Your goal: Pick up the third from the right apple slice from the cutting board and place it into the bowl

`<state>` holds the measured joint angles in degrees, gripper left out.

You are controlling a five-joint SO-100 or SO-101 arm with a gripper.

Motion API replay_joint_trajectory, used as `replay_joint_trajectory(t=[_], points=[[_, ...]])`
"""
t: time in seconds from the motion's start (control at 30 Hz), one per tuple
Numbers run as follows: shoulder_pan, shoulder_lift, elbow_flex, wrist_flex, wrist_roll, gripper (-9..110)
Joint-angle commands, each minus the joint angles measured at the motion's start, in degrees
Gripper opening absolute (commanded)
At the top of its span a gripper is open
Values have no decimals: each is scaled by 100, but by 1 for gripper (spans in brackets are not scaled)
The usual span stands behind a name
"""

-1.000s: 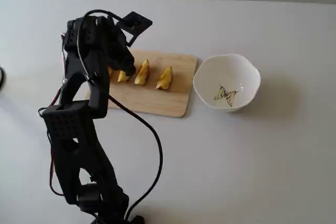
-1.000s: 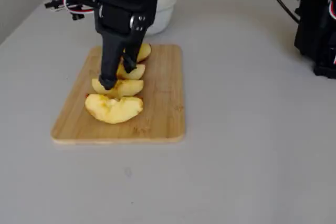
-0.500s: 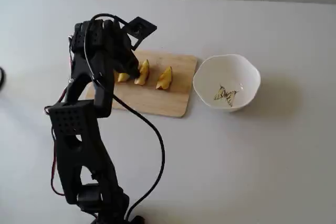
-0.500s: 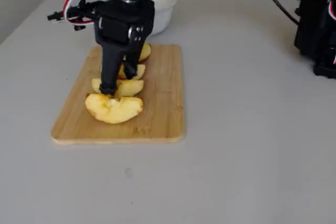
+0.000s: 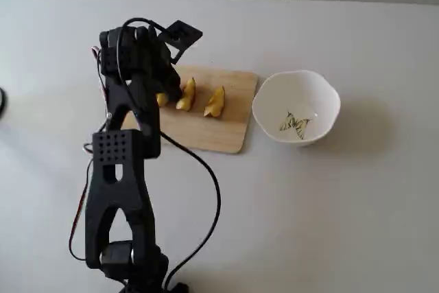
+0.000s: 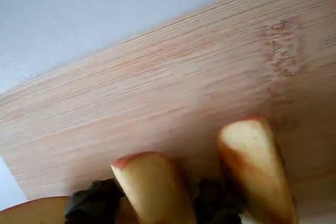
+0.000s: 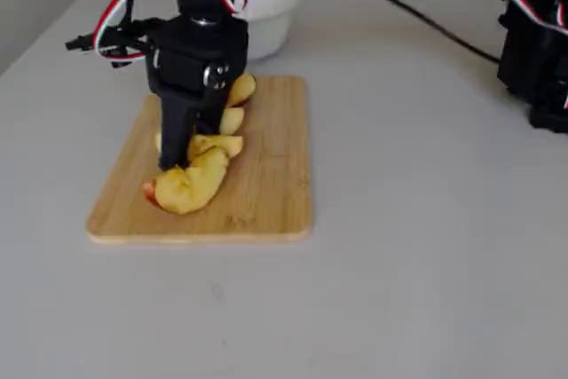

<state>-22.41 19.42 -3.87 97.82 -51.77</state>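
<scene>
1. Standing over the left part of the cutting board (image 5: 219, 125) in a fixed view, the black arm (image 5: 127, 169) is reaching down from the lower edge of the picture, its wrist covering the board's left end.
2. The pincer (image 7: 197, 150) is pointing straight down among the wedges in a fixed view; its dark fingertips (image 6: 94, 203) are showing at the bottom of the wrist view, one on each side of a wedge.
3. The apple slice (image 6: 152, 187) is lying on the board between those tips, pale yellow with a reddish tip. The jaws are sitting around it, parted, but whether they are pressing on it I cannot tell.
4. A second wedge (image 6: 257, 171) is lying just beside it, to its right in the wrist view, and the edge of a third wedge (image 6: 31, 212) is peeking in at the lower left corner.
5. Two further wedges, one (image 5: 186, 95) next to the arm and one (image 5: 215, 103) nearer the board's right end, are lying apart from each other in a fixed view.
6. The bowl (image 5: 322, 90), white with a wavy rim and a yellow-and-black mark inside, is sitting on the desk (image 5: 329, 211) just beside the board's right end.
7. The desk is showing pale grey on every side of the board.
</scene>
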Motion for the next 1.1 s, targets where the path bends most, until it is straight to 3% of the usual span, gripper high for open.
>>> replay_joint_trajectory(t=[0.0,0.2,0.4,0.7,0.9,1.07], points=[[-88,-387,-870,439,-9,14],[-105,-571,-826,527,26,0],[-343,-290,-861,545,422,0],[-650,1529,-343,562,1116,0],[-229,2988,290,571,1318,0],[826,3762,668,571,1178,0]])
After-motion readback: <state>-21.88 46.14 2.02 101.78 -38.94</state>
